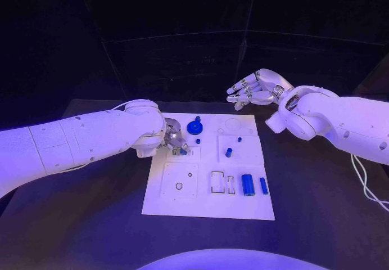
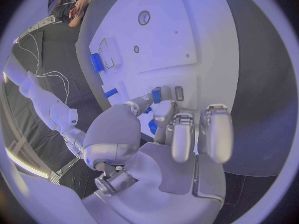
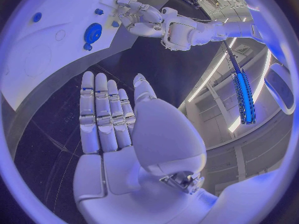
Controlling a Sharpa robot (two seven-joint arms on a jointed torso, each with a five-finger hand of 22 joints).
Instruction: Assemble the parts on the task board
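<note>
The white task board [image 1: 207, 205] lies mid-table. My left hand [image 1: 172, 140] is low over its far left part, and thumb and a finger pinch a small blue part [image 1: 183, 151] [image 2: 156, 94] above the board's surface. Just beside it stands a small blue peg [image 1: 198, 141]. A round blue knob [image 1: 195, 127] [image 3: 93, 32] sits at the far edge, another blue peg [image 1: 229, 151] stands in the middle, and a thick blue cylinder [image 1: 248, 184] and a thin blue bar [image 1: 263, 185] lie near the right edge. My right hand [image 1: 255, 89] [image 3: 109, 119] hovers beyond the board, fingers straight, holding nothing.
Rectangular slots [image 1: 218, 182] and a small ring [image 1: 178, 185] mark the board's near half. The black table [image 1: 316, 191] surrounds the board. A white cable [image 1: 361, 180] trails off the right arm over the table's right side.
</note>
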